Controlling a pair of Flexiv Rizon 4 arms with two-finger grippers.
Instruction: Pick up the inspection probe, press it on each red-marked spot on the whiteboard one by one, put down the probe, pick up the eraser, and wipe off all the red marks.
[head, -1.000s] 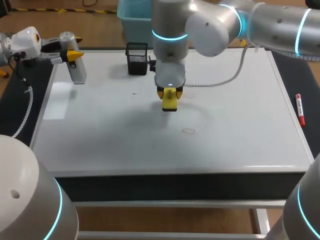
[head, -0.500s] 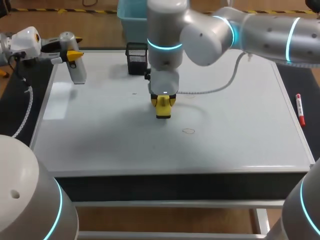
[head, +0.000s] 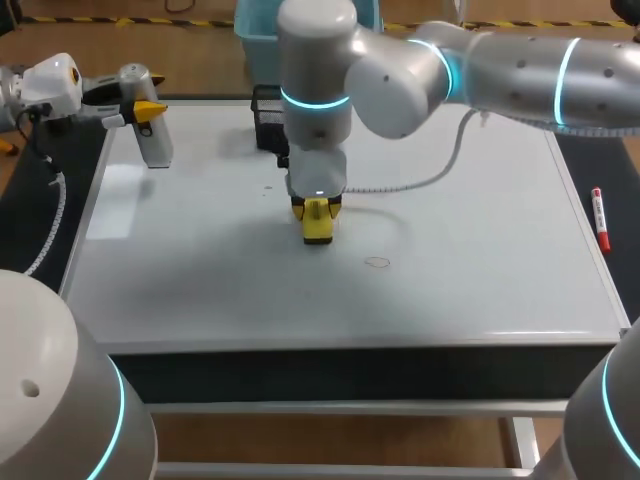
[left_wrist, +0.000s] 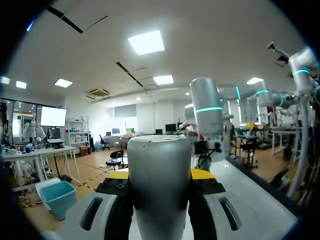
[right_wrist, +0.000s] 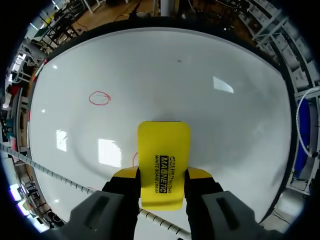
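Right gripper (right_wrist: 162, 173) clamped on yellow eraser (right_wrist: 164, 150) at middle of whiteboard (head: 480, 250) — red circle mark (right_wrist: 100, 98) near, ahead. Left gripper (left_wrist: 159, 174) closed around grey inspection probe (left_wrist: 159, 200) — at board's far left corner.

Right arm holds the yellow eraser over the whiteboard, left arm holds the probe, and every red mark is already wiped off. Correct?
No. The right wrist view shows a red circle on the whiteboard ahead of the eraser, so marks are left to wipe. Otherwise right: right arm holds the eraser, left arm the probe.
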